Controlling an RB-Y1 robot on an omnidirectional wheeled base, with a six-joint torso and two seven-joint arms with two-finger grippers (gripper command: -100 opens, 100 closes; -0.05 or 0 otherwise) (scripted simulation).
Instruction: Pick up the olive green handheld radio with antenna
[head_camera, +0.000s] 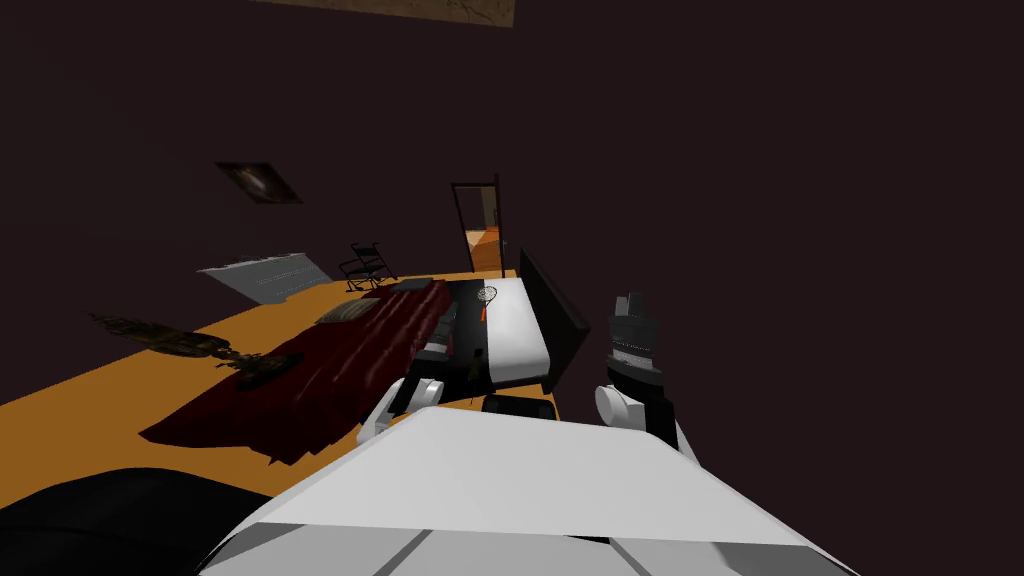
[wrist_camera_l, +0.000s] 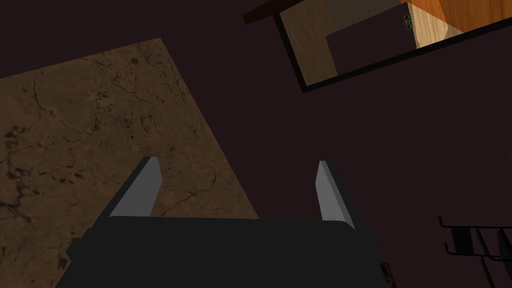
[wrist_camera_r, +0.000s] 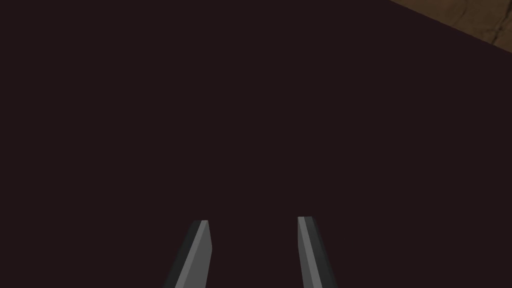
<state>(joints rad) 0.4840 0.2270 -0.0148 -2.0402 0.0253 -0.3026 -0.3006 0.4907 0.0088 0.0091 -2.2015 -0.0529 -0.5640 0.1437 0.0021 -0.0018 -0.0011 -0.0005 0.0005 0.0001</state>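
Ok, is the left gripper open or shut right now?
Open. The left gripper shows its fingers wide apart in its wrist view, nothing held between them.

My left gripper (wrist_camera_l: 240, 170) has two thin light grey blade fingers on a dark box; my right forearm (head_camera: 634, 345) is dark with a round white joint (head_camera: 617, 405)

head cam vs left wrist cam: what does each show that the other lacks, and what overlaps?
Head view: white table with a racket and, at its near edge, a small dark object, possibly the radio; dark red rug; raised right arm.
Left wrist view: left pincer up close, fingers open, nothing between them.
Both: doorway, black wire chair, cracked brown ceiling.
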